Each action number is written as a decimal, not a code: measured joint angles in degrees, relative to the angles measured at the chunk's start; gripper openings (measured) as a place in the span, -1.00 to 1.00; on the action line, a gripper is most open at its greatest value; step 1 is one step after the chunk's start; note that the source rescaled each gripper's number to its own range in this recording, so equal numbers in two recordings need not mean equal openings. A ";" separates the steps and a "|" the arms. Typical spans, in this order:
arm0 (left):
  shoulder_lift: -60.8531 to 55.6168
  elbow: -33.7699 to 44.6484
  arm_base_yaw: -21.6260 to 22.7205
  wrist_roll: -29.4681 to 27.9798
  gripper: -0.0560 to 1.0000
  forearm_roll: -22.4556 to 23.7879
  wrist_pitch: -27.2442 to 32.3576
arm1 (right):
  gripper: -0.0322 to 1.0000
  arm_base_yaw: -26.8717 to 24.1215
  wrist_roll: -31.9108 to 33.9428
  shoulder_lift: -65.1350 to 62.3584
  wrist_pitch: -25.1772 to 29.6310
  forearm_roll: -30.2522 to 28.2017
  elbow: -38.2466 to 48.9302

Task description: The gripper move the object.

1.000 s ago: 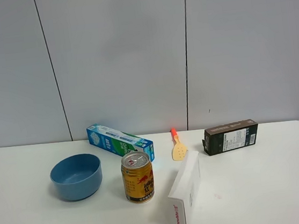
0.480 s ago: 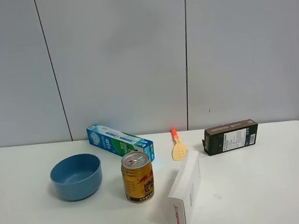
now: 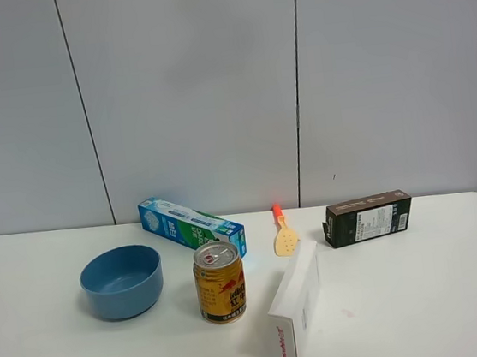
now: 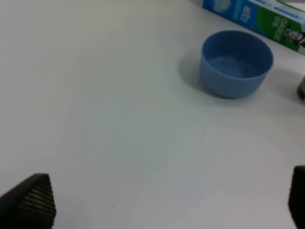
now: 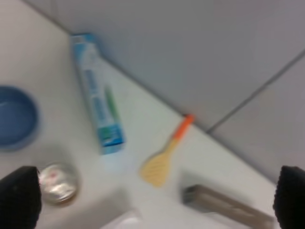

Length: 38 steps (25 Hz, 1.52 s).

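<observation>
While the gold can [image 3: 220, 282] stands upright on the white table [image 3: 424, 295], between the blue bowl [image 3: 122, 280] and the white box [image 3: 296, 304], both grippers [image 4: 162, 210] [image 5: 152, 195] hang spread wide, holding nothing.

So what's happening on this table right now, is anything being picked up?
Nothing is held yet. The gold drink can stands upright on the white table, between the blue bowl and a white box. No arm shows from the high camera. The left gripper and right gripper hang open above the table, touching nothing.
</observation>
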 joint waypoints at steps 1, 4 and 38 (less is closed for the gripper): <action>0.00 0.00 0.00 0.00 1.00 0.00 0.00 | 0.96 0.00 -0.97 0.00 0.00 2.43 1.58; 0.00 0.00 0.00 0.00 1.00 0.00 0.00 | 0.78 0.00 -4.52 0.05 -0.06 10.02 8.26; 0.00 0.00 0.00 0.00 1.00 -0.05 0.00 | 0.66 -48.81 -3.23 -43.33 -0.24 20.43 29.95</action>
